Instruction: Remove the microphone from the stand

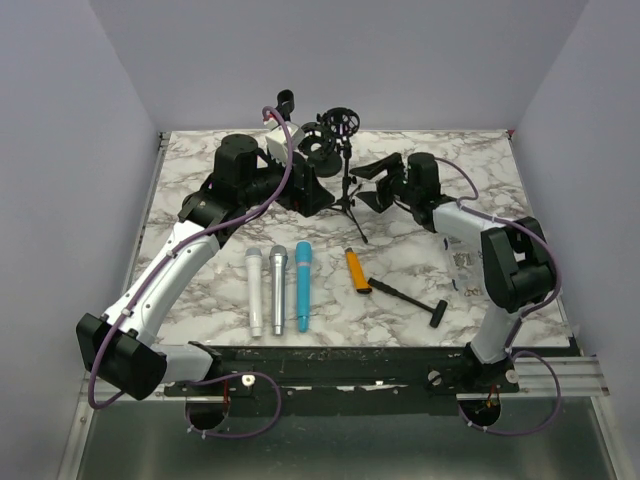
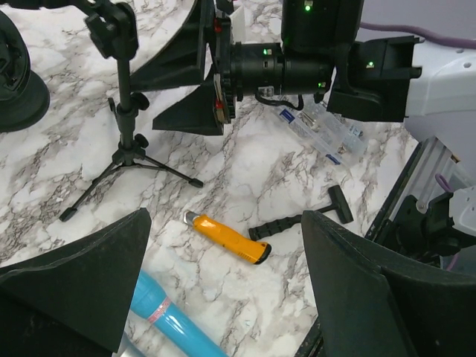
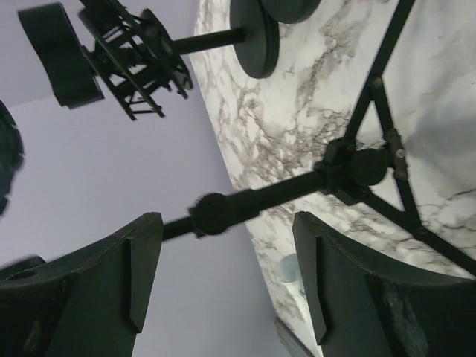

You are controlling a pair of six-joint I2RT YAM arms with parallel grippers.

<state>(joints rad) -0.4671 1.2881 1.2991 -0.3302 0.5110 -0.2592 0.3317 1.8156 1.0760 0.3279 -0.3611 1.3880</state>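
The black tripod stand [image 1: 347, 195] rises at the table's middle back, with a shock-mount cage [image 1: 338, 123] on top that looks empty. Three microphones lie side by side in front: white [image 1: 254, 290], silver [image 1: 278, 285] and blue [image 1: 302, 285]. My right gripper [image 1: 368, 182] is open just right of the pole [image 3: 282, 190], fingers apart from it; the cage [image 3: 137, 56] shows beyond. My left gripper [image 1: 318, 200] hangs open left of the stand, holding nothing. In the left wrist view the open left gripper [image 2: 223, 238] is above the table, with the pole [image 2: 126, 97] and blue microphone [image 2: 167, 320] below.
An orange utility knife [image 1: 356, 270] and a black T-handled tool [image 1: 410, 298] lie right of the microphones. A clear packet [image 1: 462, 265] sits by the right arm. A black round disc [image 1: 320, 150] stands behind the left gripper. Walls close the table's back and sides.
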